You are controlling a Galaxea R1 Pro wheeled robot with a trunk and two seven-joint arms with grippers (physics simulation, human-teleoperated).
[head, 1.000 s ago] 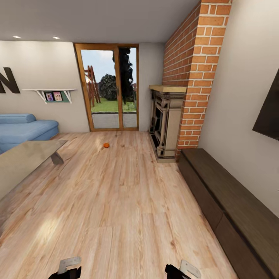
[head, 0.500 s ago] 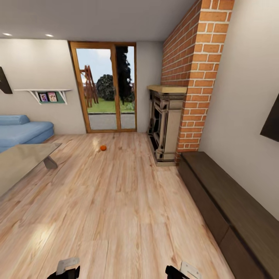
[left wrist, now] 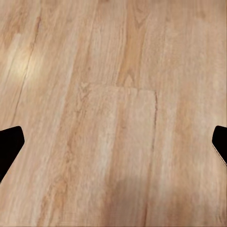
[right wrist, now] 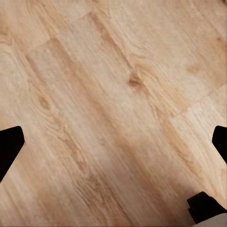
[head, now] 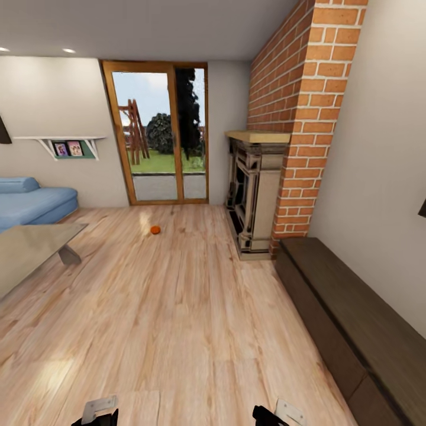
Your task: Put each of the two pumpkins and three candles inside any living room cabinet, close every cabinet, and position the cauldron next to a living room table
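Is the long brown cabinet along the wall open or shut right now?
Shut, as far as it shows: the cabinet fronts sit flush, with no pale drawer inside showing. Its near end runs out of frame.

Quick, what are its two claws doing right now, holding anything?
Left gripper: open, holding nothing.
Right gripper: open, holding nothing.

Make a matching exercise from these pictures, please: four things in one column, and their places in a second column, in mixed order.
Things:
1. pumpkin
2. cabinet
3. table
4. sofa

Places:
A. along the right wall, on the near side of the brick fireplace
B. at the left edge, in front of the sofa
C. on the bare floor, before the glass door
D. against the far left wall, under the shelf

Pairs: 1-C, 2-A, 3-B, 4-D
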